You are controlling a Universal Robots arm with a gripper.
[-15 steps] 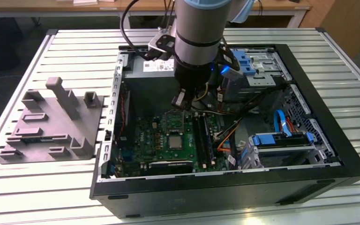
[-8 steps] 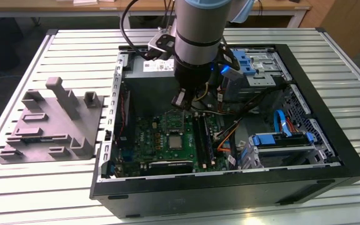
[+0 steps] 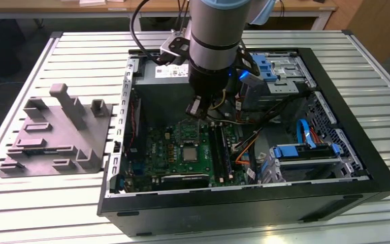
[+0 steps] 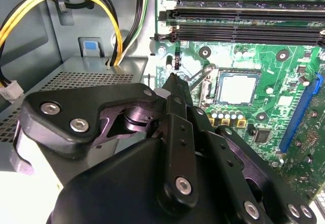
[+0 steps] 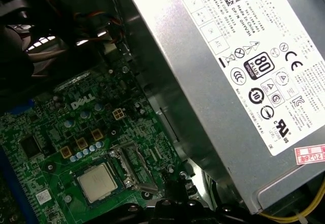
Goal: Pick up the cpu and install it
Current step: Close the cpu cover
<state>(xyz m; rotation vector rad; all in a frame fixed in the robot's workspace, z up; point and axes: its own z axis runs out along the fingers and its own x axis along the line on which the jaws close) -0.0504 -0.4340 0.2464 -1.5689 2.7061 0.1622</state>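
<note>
In the exterior view we saw the cpu lying flat on the motherboard inside the computer case, the gripper poised above. In both wrist views the cpu sat in its socket; the fingers met, pinching nothing. We judged it light, stiff and fragile, best held by opposite edges.

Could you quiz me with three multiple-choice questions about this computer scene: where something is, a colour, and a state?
1. Where is the cpu?
A. in its socket on the motherboard
B. on the grey tray
C. on the power supply

2. What colour is the motherboard?
A. red
B. green
C. white

3. Is the end effector holding the cpu?
A. yes
B. no

Answers: 1 A, both wrist views show the chip lying in the socket. 2 B, its board is green. 3 B, the chip lies apart from the end effector.
</note>
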